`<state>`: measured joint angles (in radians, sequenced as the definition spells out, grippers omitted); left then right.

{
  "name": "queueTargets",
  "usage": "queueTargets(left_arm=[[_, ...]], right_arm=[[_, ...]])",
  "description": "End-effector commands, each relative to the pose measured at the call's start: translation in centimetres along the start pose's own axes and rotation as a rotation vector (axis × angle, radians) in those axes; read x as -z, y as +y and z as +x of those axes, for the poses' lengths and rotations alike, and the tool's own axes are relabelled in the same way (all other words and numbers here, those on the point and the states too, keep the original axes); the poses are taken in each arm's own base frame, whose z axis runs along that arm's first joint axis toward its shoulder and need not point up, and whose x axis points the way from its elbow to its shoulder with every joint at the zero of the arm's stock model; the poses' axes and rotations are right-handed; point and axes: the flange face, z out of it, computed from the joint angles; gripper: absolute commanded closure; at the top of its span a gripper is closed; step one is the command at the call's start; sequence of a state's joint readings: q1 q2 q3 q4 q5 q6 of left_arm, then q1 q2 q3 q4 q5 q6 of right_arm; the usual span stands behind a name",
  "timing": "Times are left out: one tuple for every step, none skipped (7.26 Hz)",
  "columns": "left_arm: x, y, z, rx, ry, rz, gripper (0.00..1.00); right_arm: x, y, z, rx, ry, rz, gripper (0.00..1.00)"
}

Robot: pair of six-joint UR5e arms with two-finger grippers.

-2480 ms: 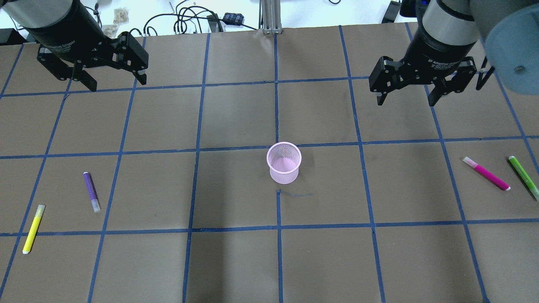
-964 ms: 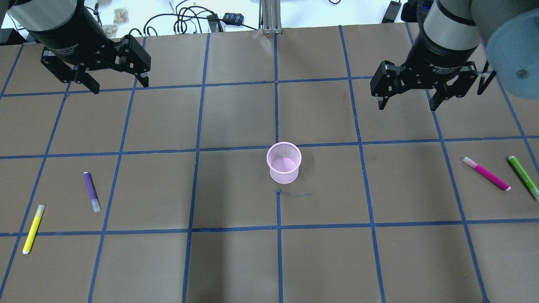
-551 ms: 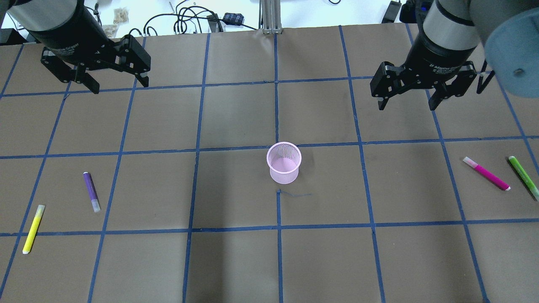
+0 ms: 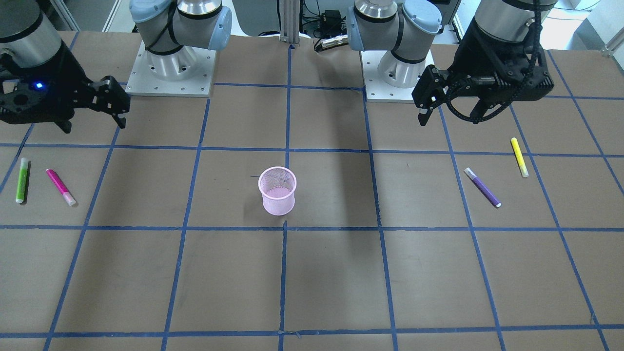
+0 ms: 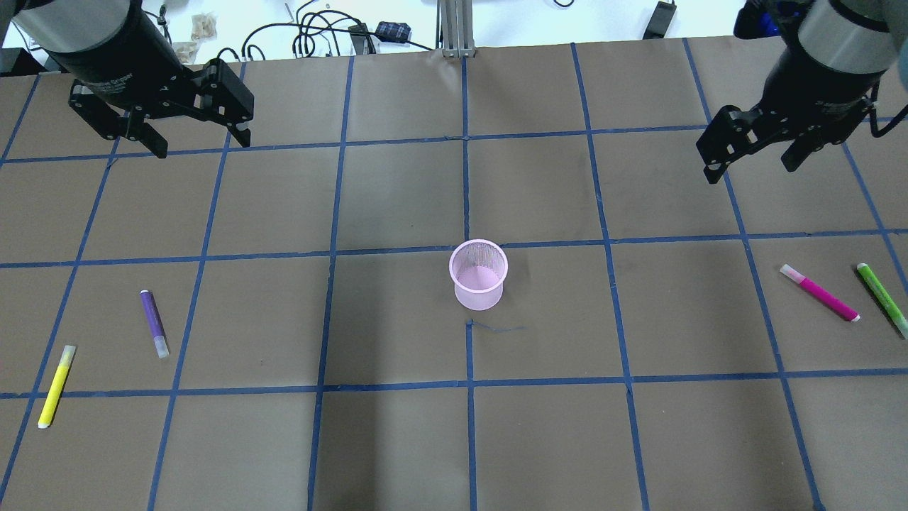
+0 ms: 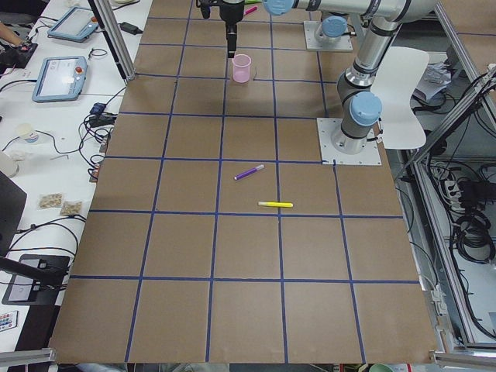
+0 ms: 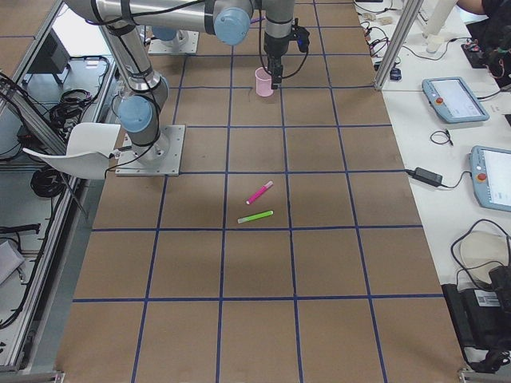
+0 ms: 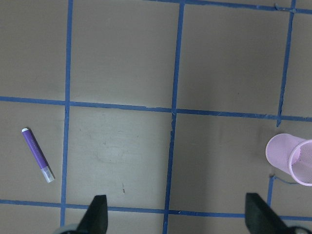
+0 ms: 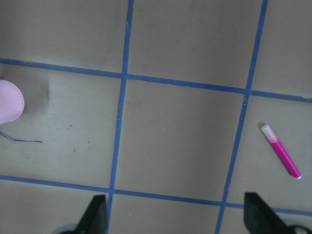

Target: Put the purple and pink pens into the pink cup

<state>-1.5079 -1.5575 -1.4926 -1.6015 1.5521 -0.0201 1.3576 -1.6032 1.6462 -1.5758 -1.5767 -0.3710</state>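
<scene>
Released, empty: left claw (image 5: 202, 142), right claw (image 5: 750, 170).
Purple plastic pen (image 5: 154, 323), pink plastic pen (image 5: 819, 292) outboard: likely light, stiff, roll-prone; pinch mid-barrel.

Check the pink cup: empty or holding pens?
Empty. Pink cup shows only mesh inside; purple pen and pink pen lie apart from it.

Brown gridded table (image 5: 397, 440), pink cup (image 5: 479, 284), purple pen (image 5: 154, 323), yellow pen (image 5: 56, 387), pink pen (image 5: 821, 292), green pen (image 5: 882, 289)
</scene>
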Motion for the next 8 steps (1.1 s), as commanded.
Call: queueTargets(left_arm=[[-0.1, 0.0, 0.0, 0.000, 0.001, -0.001, 0.00], [-0.1, 0.0, 0.0, 0.000, 0.001, -0.001, 0.00], [-0.1, 0.0, 0.0, 0.000, 0.001, -0.001, 0.00], [-0.1, 0.0, 0.0, 0.000, 0.003, -0.001, 0.00], [-0.1, 0.0, 0.0, 0.001, 0.003, -0.001, 0.00], [-0.1, 0.0, 0.0, 0.001, 0.003, -0.001, 0.00], [-0.1, 0.0, 0.0, 0.001, 0.003, -0.001, 0.00], [-0.1, 0.0, 0.0, 0.001, 0.004, -0.001, 0.00]], right_arm=[[-1.9, 1.2, 5.5, 0.094, -0.022, -0.029, 0.00], [-2.7, 1.9, 8.2, 0.161, -0.032, -0.031, 0.00], [-4.3, 2.2, 10.7, 0.209, -0.029, -0.019, 0.00], [-6.2, 2.1, 12.8, 0.305, 0.014, -0.006, 0.00], [-8.3, 3.0, 16.0, 0.386, 0.045, 0.012, 0.00], [-10.7, 4.3, 18.8, 0.428, 0.039, 0.021, 0.00], [-13.1, 5.2, 20.9, 0.497, 0.038, 0.023, 0.00], [-15.5, 6.0, 23.0, 0.524, 0.014, 0.015, 0.00]])
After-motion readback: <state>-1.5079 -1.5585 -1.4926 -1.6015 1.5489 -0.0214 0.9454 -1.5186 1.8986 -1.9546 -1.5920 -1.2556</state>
